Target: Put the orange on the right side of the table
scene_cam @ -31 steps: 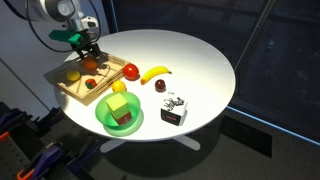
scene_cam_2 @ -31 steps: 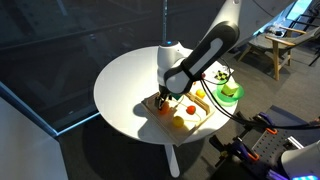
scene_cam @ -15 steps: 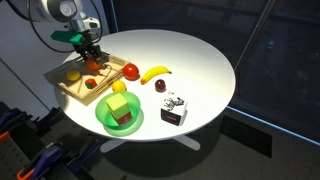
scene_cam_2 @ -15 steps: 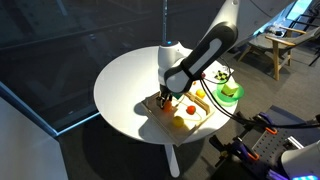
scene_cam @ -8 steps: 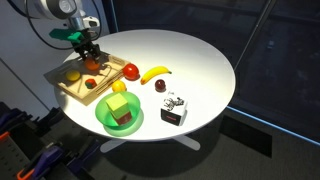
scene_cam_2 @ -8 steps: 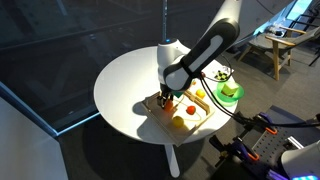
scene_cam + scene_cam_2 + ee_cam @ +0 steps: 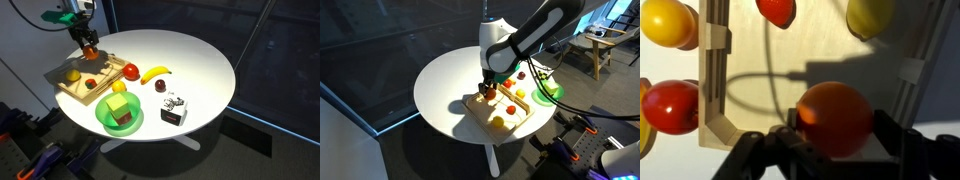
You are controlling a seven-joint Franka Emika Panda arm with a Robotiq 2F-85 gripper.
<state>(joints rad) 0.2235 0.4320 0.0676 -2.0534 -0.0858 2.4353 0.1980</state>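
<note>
Plainly, the table (image 7: 200, 60) filled only part of both exterior views, a round white top on a pedestal. The arm (image 7: 535, 30) reached in from beyond its edge and bent steeply down, with the wrist turned so that the gripper (image 7: 90, 47) pointed straight down over the far end of the wooden tray (image 7: 62, 87). Its jaws stood partly closed, pinching the orange (image 7: 835, 118) between them; in the wrist view the fruit hung clear of the tray floor and cast a shadow on the boards. Beside the tray sat a green bowl (image 7: 103, 122) carrying a brown block and a yellow-green piece. Farther along the tabletop lay a banana (image 7: 155, 73), with the red apple (image 7: 130, 71) just beside the tray's corner. A small red fruit and a yellow one lay in the tray beneath the gripper.
</note>
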